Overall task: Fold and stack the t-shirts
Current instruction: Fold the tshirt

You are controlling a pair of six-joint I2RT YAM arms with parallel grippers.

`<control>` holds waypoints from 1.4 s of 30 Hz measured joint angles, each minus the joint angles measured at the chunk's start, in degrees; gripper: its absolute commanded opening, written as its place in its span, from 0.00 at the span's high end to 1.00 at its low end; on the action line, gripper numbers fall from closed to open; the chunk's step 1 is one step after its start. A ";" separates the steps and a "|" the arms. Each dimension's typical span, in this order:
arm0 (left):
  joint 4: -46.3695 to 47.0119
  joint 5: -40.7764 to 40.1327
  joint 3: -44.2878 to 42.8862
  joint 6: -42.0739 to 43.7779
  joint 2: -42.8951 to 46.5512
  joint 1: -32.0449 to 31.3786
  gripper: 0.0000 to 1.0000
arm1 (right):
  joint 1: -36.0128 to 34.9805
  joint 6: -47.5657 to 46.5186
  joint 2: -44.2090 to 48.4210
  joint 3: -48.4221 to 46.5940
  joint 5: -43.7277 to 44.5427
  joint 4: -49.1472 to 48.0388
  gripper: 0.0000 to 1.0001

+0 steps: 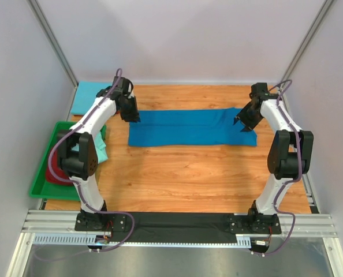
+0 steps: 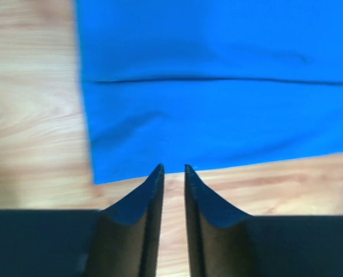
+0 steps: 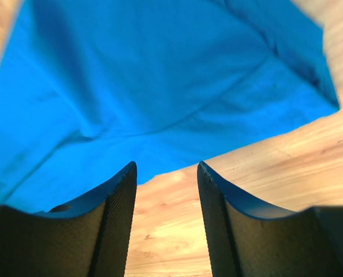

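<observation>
The left claw (image 2: 172,168) is parted a crack, the right claw (image 3: 167,167) wider; nothing is gripped. Just beyond, the blue shirt (image 1: 191,128) is laid long, left to right, one end by each claw, nearer the far edge of the bench (image 1: 183,173).

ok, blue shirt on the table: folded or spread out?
Folded. The blue shirt lies on the table as a long narrow strip, no sleeves sticking out; the left wrist view shows a layer edge along it.
</observation>
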State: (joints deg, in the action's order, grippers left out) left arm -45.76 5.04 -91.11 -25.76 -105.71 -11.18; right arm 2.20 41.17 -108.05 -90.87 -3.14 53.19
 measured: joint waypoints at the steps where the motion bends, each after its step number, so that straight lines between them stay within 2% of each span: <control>1: 1.01 1.77 0.00 -0.24 -0.50 -0.90 0.75 | -0.57 0.87 0.94 2.82 0.17 -0.76 0.53; 5: 4.90 5.88 0.31 -0.55 -7.96 -2.25 0.75 | -1.88 2.32 0.24 9.20 1.09 -4.20 0.57; 9: 4.11 7.85 0.28 -1.46 -16.57 -1.62 0.76 | -1.55 1.68 -2.45 10.43 4.00 -7.67 0.58; 12: 3.45 8.41 -0.42 -1.81 -16.96 -0.72 0.78 | -0.61 0.42 -5.46 9.86 5.86 -9.18 0.57; 17: 2.16 7.63 0.11 -2.62 -16.61 -2.12 0.78 | 0.42 -4.09 -9.84 3.63 8.81 -7.34 0.54; 27: 4.44 13.57 20.06 -5.88 -4.61 -9.03 0.78 | 0.20 -13.70 -21.38 -16.13 14.32 0.94 0.51; 30: 2.82 14.16 23.10 -4.70 -2.34 -12.92 0.72 | 0.00 -14.78 -22.21 -19.19 15.65 2.23 0.50; 31: 2.23 14.19 23.71 -4.09 -1.60 -14.12 0.70 | -0.17 -15.13 -22.10 -19.87 15.82 2.80 0.50; 32: 1.62 14.27 24.26 -3.41 -0.70 -15.32 0.64 | -0.59 -15.45 -21.77 -20.41 16.09 3.10 0.50; 37: 0.00 14.60 25.03 -0.50 8.70 -16.72 0.53 | -6.19 -16.00 -15.82 -17.59 15.80 2.49 0.49; 40: -0.33 14.12 22.16 1.27 14.95 -16.31 0.52 | -12.07 -15.21 -11.98 -16.20 14.84 1.86 0.50; 42: -0.61 13.92 18.16 2.95 15.54 -16.24 0.43 | -14.84 -13.73 -11.30 -16.24 14.45 1.81 0.50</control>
State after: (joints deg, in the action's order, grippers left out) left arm -46.37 18.96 -72.95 -22.81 -90.17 -27.42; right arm -12.64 27.44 -119.35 -107.11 11.31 55.00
